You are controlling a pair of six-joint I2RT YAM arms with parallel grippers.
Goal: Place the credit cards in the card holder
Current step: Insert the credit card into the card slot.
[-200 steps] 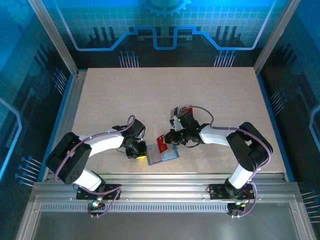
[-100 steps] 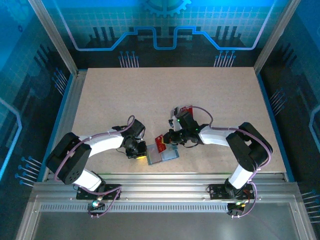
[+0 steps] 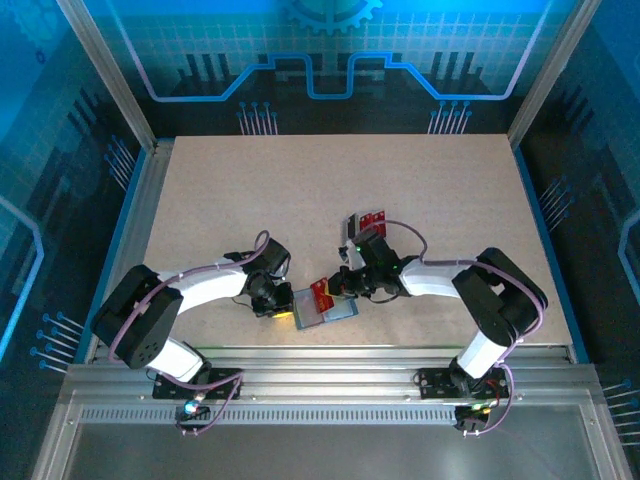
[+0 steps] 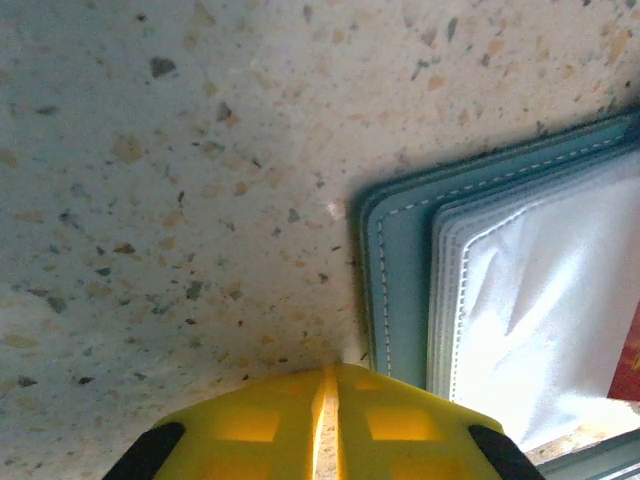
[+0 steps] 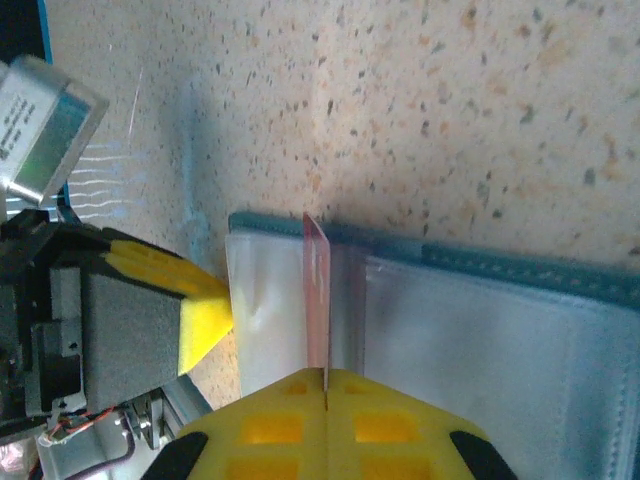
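Looks about midway through seating the first card, no further. Holds one red card (image 5: 318,300) clamped edge-on in the right pincer (image 5: 325,374), its far end over the clear sleeves (image 5: 290,310) of the open card holder (image 5: 480,330). Cannot tell whether that end sits inside a slot yet or merely rests on the plastic.

Shows the left pincer (image 4: 330,370) with yellow fingers slightly open on nothing, tip down on the bench (image 4: 180,150) right at the holder's stitched edge, seemingly bracing it. Finds the holder lying open near the bench's front edge, between the two pincers.

Leaves the other cards (image 3: 372,218), red beside one black, lying well apart farther up the bench. Counts no card visibly seated in the holder, so puts nearly all the work ahead: seat this one, then fetch the rest.
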